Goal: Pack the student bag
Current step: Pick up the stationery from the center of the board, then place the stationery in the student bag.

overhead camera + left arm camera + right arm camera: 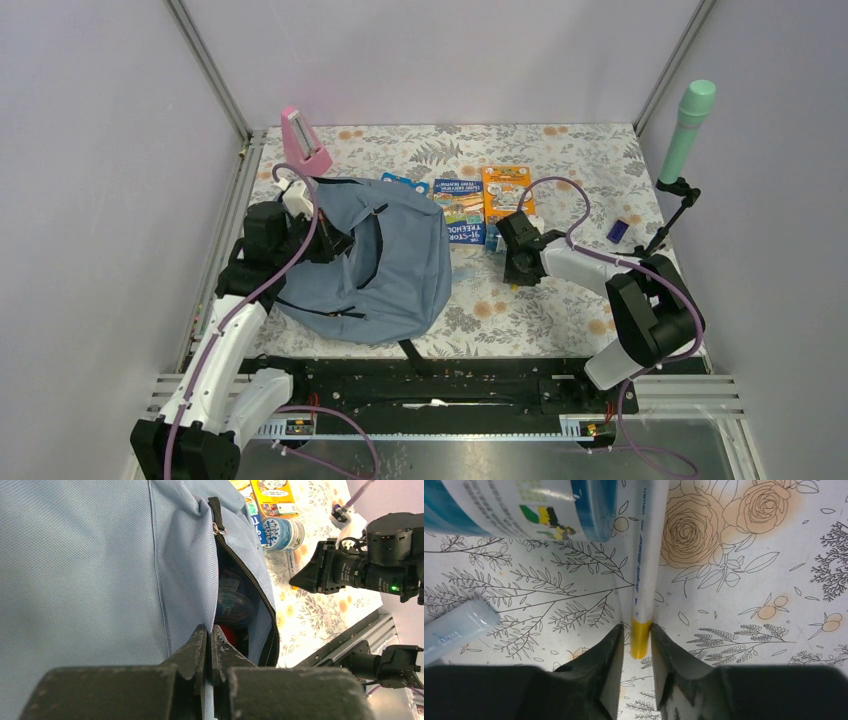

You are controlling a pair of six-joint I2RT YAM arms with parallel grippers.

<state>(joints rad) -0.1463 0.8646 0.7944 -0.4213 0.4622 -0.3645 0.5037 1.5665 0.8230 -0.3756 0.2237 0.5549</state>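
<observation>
Student bag (385, 265) lies flat, left of centre in the top view, long axis slanting upper left to lower right, zipper mouth near its middle; left gripper (208, 632) is clamped on the fabric there; right gripper (636, 635) straddles a white pen's (646, 555) yellow tip, grip uncertain; pen's blue lettering is unreadable; blue book (460, 208) reads "Treehouse", upside down.

The student bag (385, 265) is a soft grey-blue backpack with black straps. It lies flat on the flowery table (520, 310), at about 9 o'clock from the middle. Its black zip is open.
</observation>
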